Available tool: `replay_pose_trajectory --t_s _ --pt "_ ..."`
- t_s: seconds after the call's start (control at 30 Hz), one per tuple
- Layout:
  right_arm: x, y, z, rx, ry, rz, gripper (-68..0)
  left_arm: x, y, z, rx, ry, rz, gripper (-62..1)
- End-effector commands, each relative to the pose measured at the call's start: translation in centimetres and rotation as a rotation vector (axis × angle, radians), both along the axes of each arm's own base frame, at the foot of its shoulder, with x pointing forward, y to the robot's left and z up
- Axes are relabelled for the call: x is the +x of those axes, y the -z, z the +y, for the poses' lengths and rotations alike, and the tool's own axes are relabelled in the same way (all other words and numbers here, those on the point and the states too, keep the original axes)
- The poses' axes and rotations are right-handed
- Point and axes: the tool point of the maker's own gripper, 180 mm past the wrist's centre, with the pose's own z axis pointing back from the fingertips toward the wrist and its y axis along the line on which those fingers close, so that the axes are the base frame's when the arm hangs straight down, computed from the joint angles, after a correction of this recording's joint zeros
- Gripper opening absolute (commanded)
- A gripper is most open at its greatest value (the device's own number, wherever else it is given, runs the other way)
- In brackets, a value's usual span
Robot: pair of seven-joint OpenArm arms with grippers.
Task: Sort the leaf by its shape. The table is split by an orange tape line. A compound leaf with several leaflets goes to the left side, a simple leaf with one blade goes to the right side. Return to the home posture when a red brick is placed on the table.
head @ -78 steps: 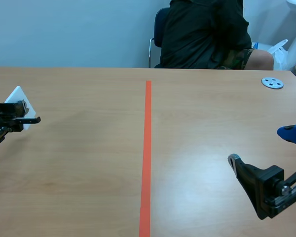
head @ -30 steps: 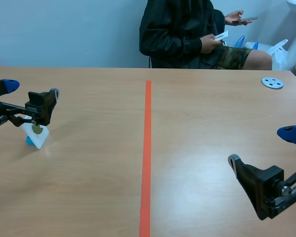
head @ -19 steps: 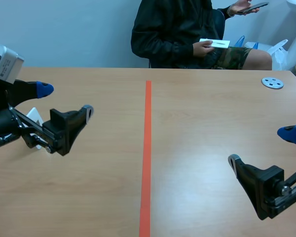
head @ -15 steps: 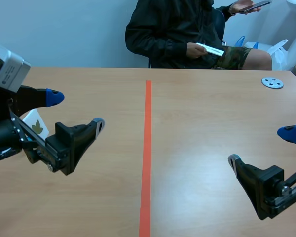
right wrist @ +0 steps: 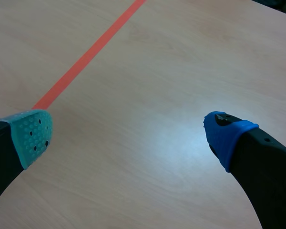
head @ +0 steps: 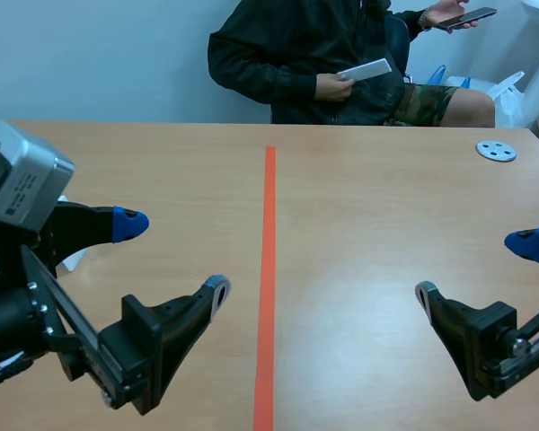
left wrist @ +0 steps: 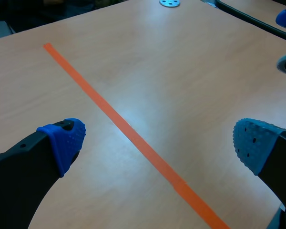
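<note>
Scene view
Left pincer (head: 173, 258): stood wide open, gripping nothing, low over the left half of the desk (head: 386, 206), blue pad up and grey pad down near the tape line (head: 269, 269).
White card (head: 73, 259): lay on the left half, behind the left arm, showing only as a pale sliver under the upper finger; could not tell the leaf on it.
Right pincer (head: 473, 268): stood open and empty, low at the right edge, well apart from the tape line.
Disc (head: 497, 151): lay grey and flat at the far right of the desk.
Person (head: 314, 63): sat across the desk in dark clothing, with a phone (head: 467, 16) in one raised hand and a flat pale thing in the other.

Left wrist view
Left pincer (left wrist: 160, 140): gaped, blue pads far apart, with bare desk (left wrist: 181, 71) and the tape line (left wrist: 133, 135) running slantwise between them.
Disc (left wrist: 169, 3): lay far ahead, beyond the line.

Right wrist view
Right pincer (right wrist: 128, 133): held its fingers spread, one pad grey-green and one blue, with nothing between them but bare desk (right wrist: 181, 62).
Tape line (right wrist: 86, 57): ran slantwise ahead of the grey-green pad.
</note>
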Motion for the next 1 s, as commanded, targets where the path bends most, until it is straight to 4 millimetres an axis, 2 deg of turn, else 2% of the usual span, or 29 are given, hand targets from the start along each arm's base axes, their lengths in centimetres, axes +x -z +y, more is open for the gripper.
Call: replay_pose_trajectory --t_s 0.0,0.97 --pt "0.40 -0.97 0.26 0.010 -0.008 -0.032 0.4 0.51 -0.24 0.29 -0.014 -0.033 -0.010 1.4" --pt "0.41 -0.97 0.25 0.009 -0.008 -0.032 0.4 0.87 -0.25 0.59 -0.017 -0.067 -0.012 1.4"
